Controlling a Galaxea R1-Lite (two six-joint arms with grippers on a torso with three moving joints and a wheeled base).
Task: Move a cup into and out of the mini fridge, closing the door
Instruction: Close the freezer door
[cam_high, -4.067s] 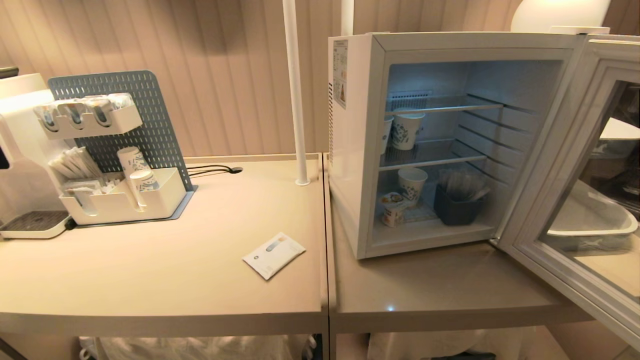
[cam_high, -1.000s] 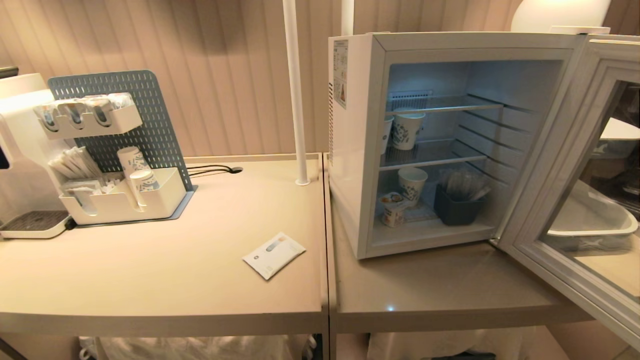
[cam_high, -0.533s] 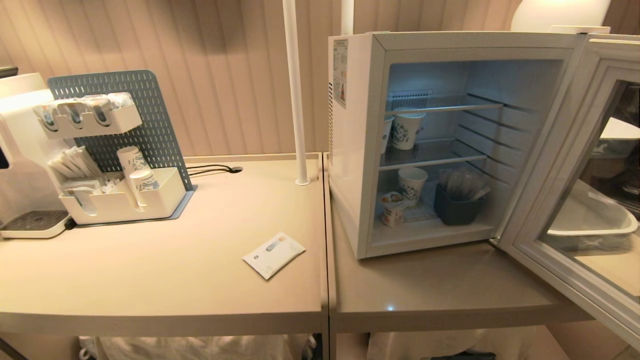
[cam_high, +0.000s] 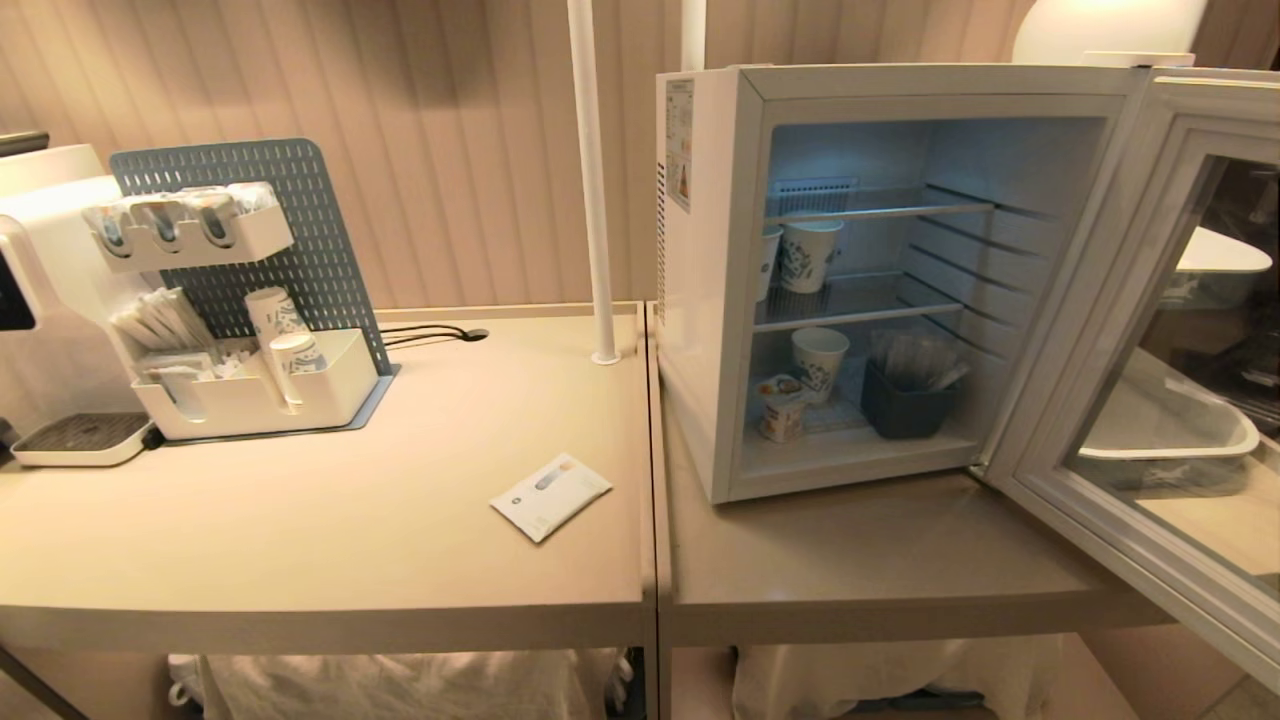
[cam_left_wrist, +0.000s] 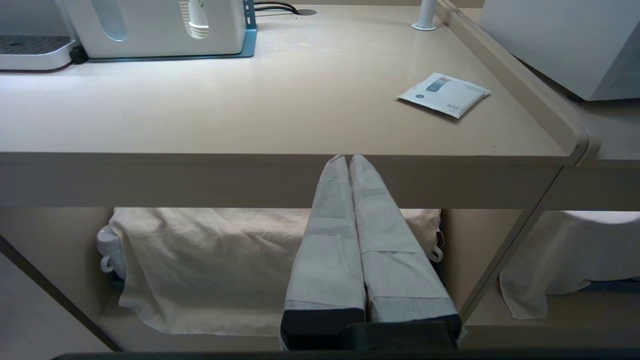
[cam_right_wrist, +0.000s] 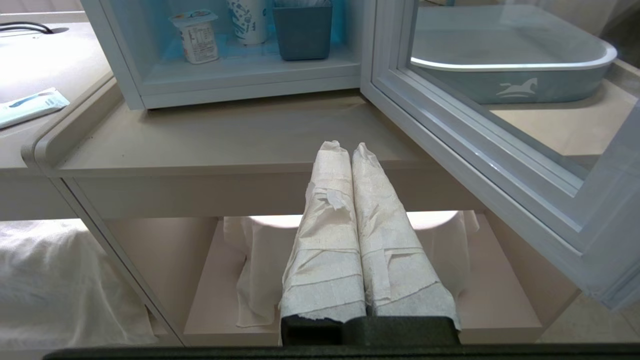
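The white mini fridge (cam_high: 705, 290) stands on the right table with its door (cam_high: 1130, 350) swung wide open to the right. On the fridge floor, front left, stands the small white cup (cam_high: 780, 408) with a white and orange foil lid, also seen in the right wrist view as the cup (cam_right_wrist: 195, 36). Neither arm shows in the head view. My left gripper (cam_left_wrist: 348, 156) is shut and empty, level with the left table's front edge. Shut and empty too, my right gripper (cam_right_wrist: 345, 146) hangs before the right table's front edge, well short of the fridge.
Patterned paper cups (cam_high: 812, 255) and a dark bin (cam_high: 905, 405) share the fridge. A white sachet (cam_high: 550, 495) lies on the left table, an organiser rack (cam_high: 240, 300) at its back left. A white pole (cam_high: 592, 180) rises between tables. A pale tray (cam_right_wrist: 510, 55) sits behind the door glass.
The whole head view has shifted slightly, so the camera moved; the fridge, cup and door stand as before. Neither gripper entered that view.
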